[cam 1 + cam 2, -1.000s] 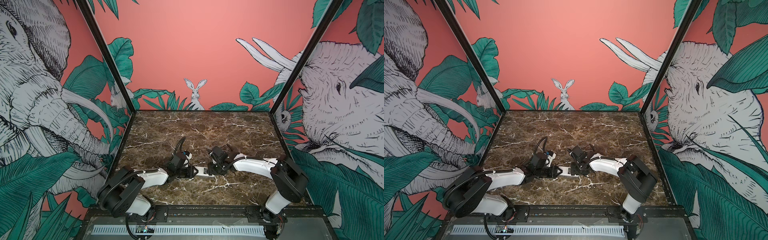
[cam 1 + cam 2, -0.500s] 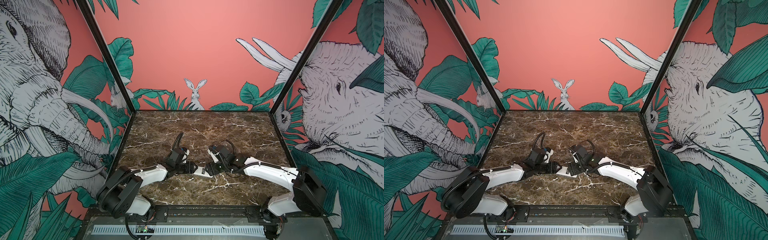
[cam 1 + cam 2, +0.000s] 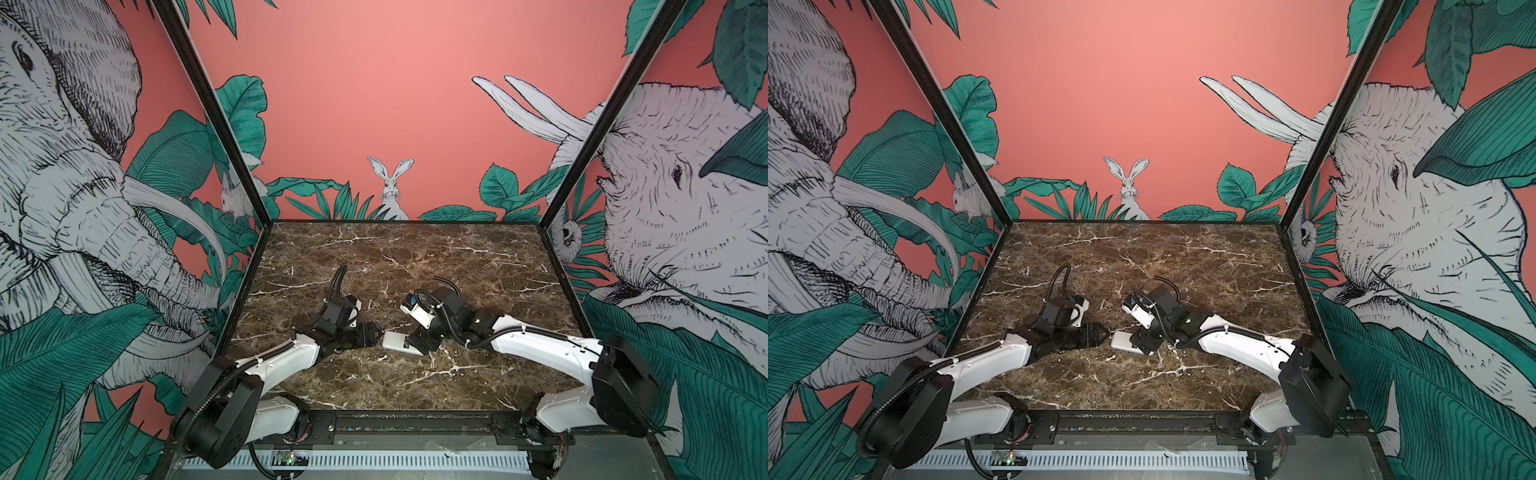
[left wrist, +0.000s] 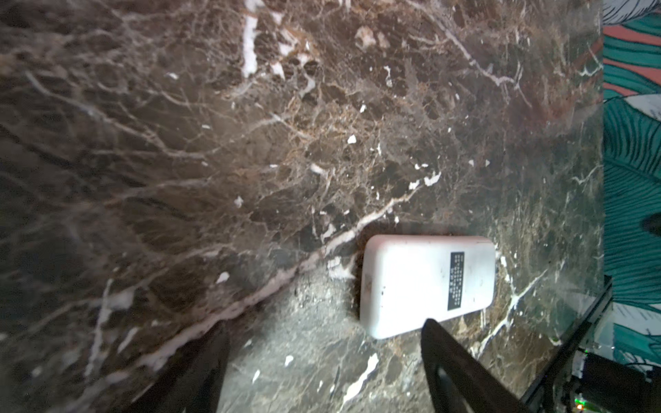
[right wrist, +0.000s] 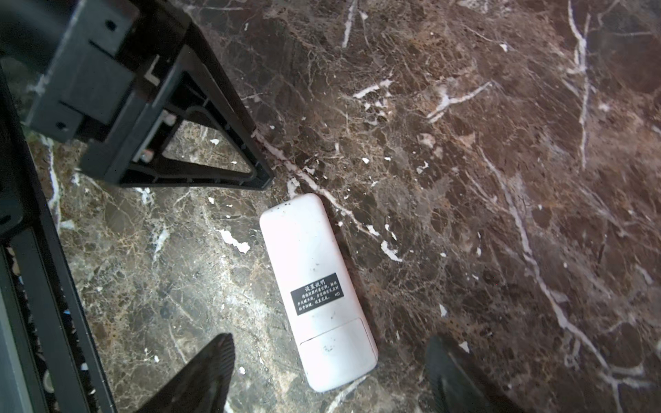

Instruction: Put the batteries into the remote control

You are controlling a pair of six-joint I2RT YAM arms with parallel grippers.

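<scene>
The left claw [image 3: 375,337] hovers low over the counter [image 3: 415,257] with its jaws spread wide and nothing between them. In its wrist view the remote control [image 4: 425,282] sits off to one side of the gap, with one of the fingers [image 4: 447,357] at its edge; whether they touch I cannot tell.

The remote lies flat near the middle of the counter with its white back and dark label [image 5: 317,294] up and the battery cover [image 5: 336,352] apparently in place. In both top views its long axis runs left to right, one short end just beside the left claw's tips.

The right claw [image 5: 329,339] stands over the other end, also wide open. Its fingers straddle the cover end across the width, clear of both long edges. No batteries show in any view.

The right arm looks better lined up: closing across the width should take the remote.
</scene>
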